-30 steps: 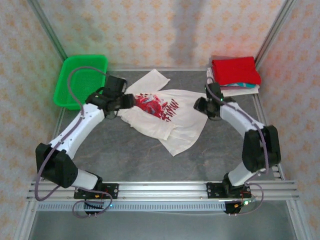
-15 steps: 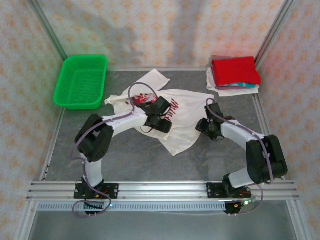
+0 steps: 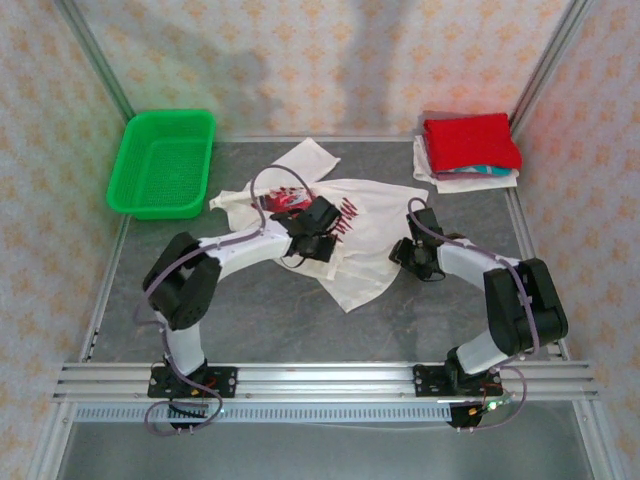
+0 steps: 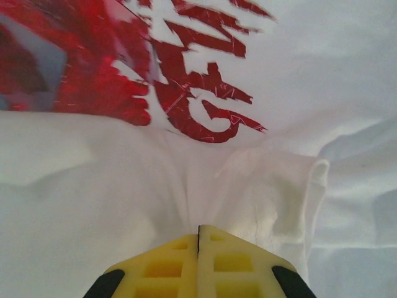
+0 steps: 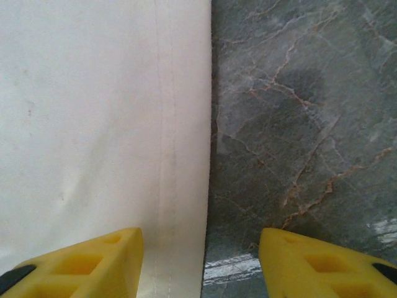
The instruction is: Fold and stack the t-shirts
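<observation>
A cream-white t-shirt [image 3: 372, 222] with a red splatter graphic lies crumpled in the middle of the table. My left gripper [image 3: 318, 238] is down on its middle, just near of the graphic. In the left wrist view its jaws [image 4: 198, 228] are shut, and the cloth [image 4: 93, 174] puckers into their tips. My right gripper [image 3: 408, 255] is at the shirt's right edge. It is open [image 5: 201, 261], one finger over the hem [image 5: 180, 155] and the other over bare table. A folded red t-shirt [image 3: 471, 140] tops a stack with white and teal-edged ones [image 3: 470, 178] at the back right.
A green mesh basket [image 3: 160, 160] stands at the back left corner. Patterned walls with metal posts close in the table on three sides. Grey marble tabletop [image 3: 250, 310] shows in front of the shirt.
My left arm swung from the shirt's left side to its middle, opened wider, then shut on the cloth. The right gripper shifted slightly nearer along the shirt's right edge.
</observation>
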